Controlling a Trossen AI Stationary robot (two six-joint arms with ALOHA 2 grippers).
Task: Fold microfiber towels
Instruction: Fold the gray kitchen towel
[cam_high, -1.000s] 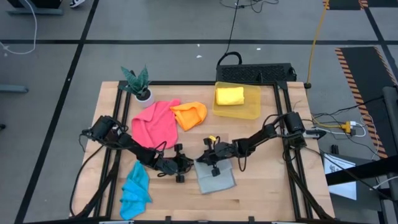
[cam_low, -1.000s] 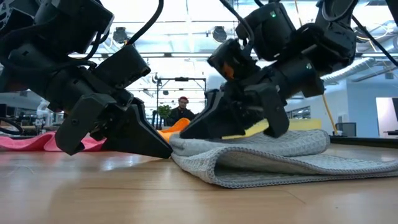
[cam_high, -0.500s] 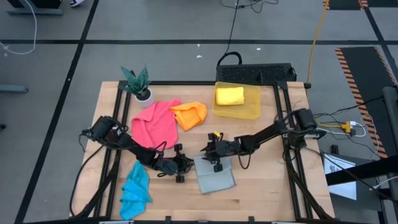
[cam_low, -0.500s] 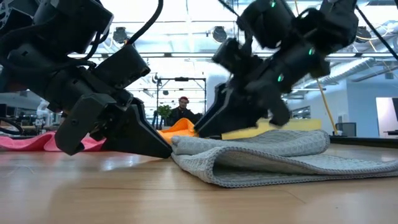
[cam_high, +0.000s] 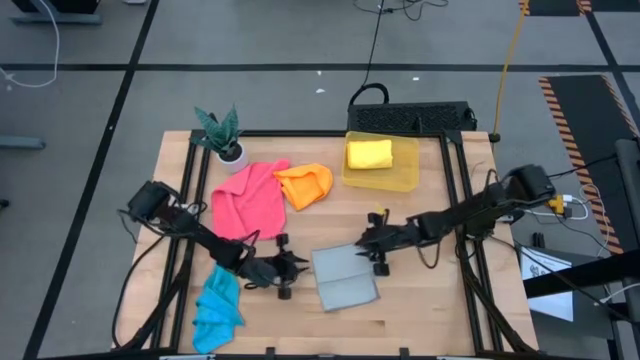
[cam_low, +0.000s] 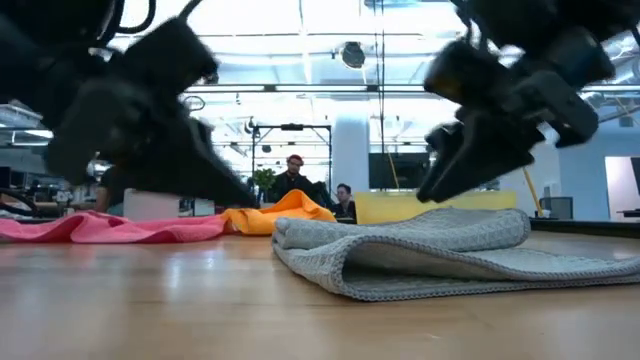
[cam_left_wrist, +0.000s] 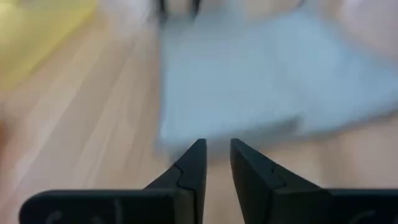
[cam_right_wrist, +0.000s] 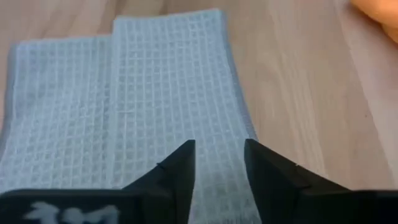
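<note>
A folded grey towel (cam_high: 345, 279) lies flat on the wooden table (cam_high: 430, 310). Just left of it, the left gripper (cam_high: 297, 267) hovers, fingers slightly parted, empty. Just right, the right gripper (cam_high: 364, 241) is released, empty. Beyond lie pink (cam_high: 249, 199) and orange (cam_high: 305, 185) towels.

No word, brand or number can be read anywhere. The right pincer (cam_right_wrist: 216, 163) carries pale marks on its dark body, just behind the fingers (perhaps lettering, but too blurred to make out).
</note>
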